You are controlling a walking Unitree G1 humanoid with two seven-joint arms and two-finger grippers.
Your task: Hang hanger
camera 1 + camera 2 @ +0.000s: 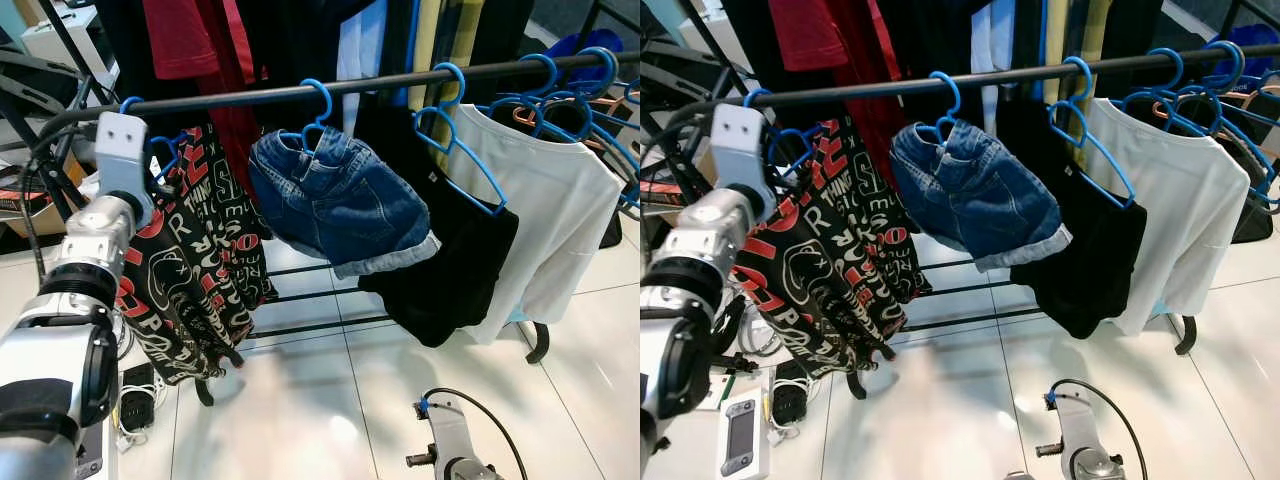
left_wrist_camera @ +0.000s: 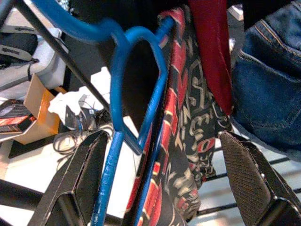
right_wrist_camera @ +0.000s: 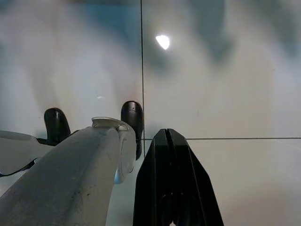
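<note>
Clothes hang in a row along a black rail (image 1: 300, 92) that runs across the scene. At the robot's left end hangs a black garment with red and white lettering (image 1: 195, 260) on a blue hanger (image 2: 136, 108), whose hook sits over the rail. The left arm is raised to this end of the rail, and the left tool (image 2: 164, 179) points at the hanger from close by: its two black fingers (image 2: 244, 174) stand wide apart, with the hanger's blue wire and the printed cloth between them, and one finger lies just beside the wire. Whether that finger touches the wire cannot be told.

Next along the rail is a pair of denim shorts (image 1: 335, 200) on a second blue hanger (image 1: 318, 105), tilted toward the robot's right. Beyond it hang a black top (image 1: 440, 260) and a white T-shirt (image 1: 550, 220), then a cluster of bare blue hangers (image 1: 570, 90) at the far right end. Dark and red clothes (image 1: 200, 40) hang behind the rail.

The right arm is low, over the white tiled floor (image 1: 300, 400). The right tool (image 3: 171, 179) points down at the tiles with its fingers pressed together, holding nothing.
</note>
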